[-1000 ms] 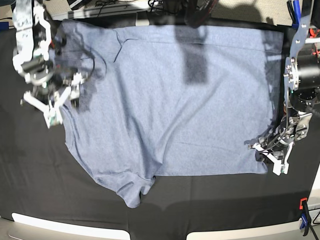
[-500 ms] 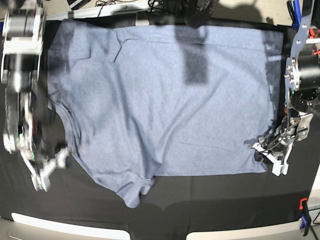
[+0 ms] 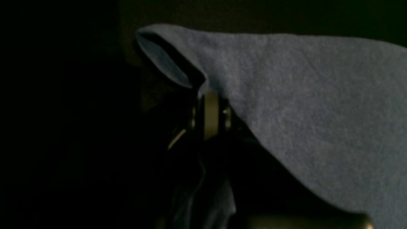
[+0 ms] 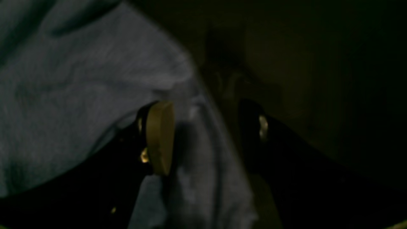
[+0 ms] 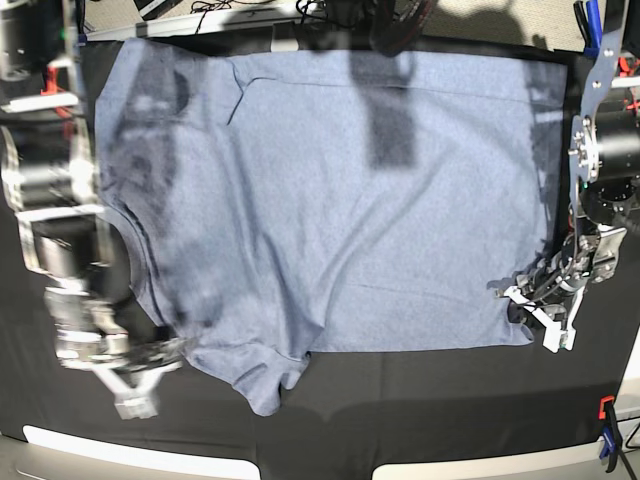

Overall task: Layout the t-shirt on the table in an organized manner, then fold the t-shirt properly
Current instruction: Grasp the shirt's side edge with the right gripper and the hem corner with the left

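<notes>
The blue-grey t-shirt (image 5: 340, 200) lies spread flat over the black table (image 5: 400, 410), with a short sleeve (image 5: 265, 385) pointing to the front edge. My left gripper (image 5: 527, 300) is at the shirt's front right corner. In the left wrist view it (image 3: 211, 114) is shut, with the t-shirt (image 3: 302, 105) pinched and a fold of hem lifted beside it. My right gripper (image 5: 140, 385) is blurred at the shirt's front left edge. In the right wrist view it (image 4: 210, 133) stands open, and an edge of the t-shirt (image 4: 79, 95) lies between its fingers (image 4: 159, 136).
A blue and orange clamp (image 5: 607, 435) sits at the front right corner. The white rim (image 5: 120, 450) runs along the front edge. Cables (image 5: 220, 12) lie behind the table's far edge. The left arm's body (image 5: 605, 150) stands over the right side.
My right arm has swept from partway along the shirt's left edge down to the front left. The left gripper and the shirt's right corner have stayed put.
</notes>
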Action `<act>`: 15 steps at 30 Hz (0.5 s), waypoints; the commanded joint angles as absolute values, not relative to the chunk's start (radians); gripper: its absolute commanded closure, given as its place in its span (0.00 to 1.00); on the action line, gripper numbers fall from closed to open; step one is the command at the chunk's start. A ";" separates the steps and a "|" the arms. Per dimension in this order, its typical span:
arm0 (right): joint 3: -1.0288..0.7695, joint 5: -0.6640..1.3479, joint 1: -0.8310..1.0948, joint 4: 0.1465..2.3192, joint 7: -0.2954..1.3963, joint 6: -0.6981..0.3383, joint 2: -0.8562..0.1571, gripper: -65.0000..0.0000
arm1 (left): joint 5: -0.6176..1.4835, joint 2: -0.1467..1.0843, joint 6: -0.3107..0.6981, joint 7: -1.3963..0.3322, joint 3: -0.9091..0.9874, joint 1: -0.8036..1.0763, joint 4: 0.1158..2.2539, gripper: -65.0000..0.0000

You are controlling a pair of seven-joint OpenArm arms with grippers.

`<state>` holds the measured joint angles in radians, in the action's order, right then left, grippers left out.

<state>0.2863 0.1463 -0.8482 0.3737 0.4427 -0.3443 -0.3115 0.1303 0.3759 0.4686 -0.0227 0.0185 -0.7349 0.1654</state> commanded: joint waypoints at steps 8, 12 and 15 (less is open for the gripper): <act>0.282 0.025 -0.907 0.316 0.348 -0.254 -0.305 0.52 | 0.131 0.383 0.468 -0.027 0.018 -0.765 0.176 1.00; 0.282 0.029 -0.902 0.316 0.347 -0.253 -0.322 0.52 | 0.131 0.382 0.468 -0.022 0.018 -0.765 0.176 1.00; 0.282 0.029 -0.892 0.316 0.349 -0.254 -0.328 0.52 | 0.131 0.383 0.468 -0.021 0.018 -0.765 0.176 1.00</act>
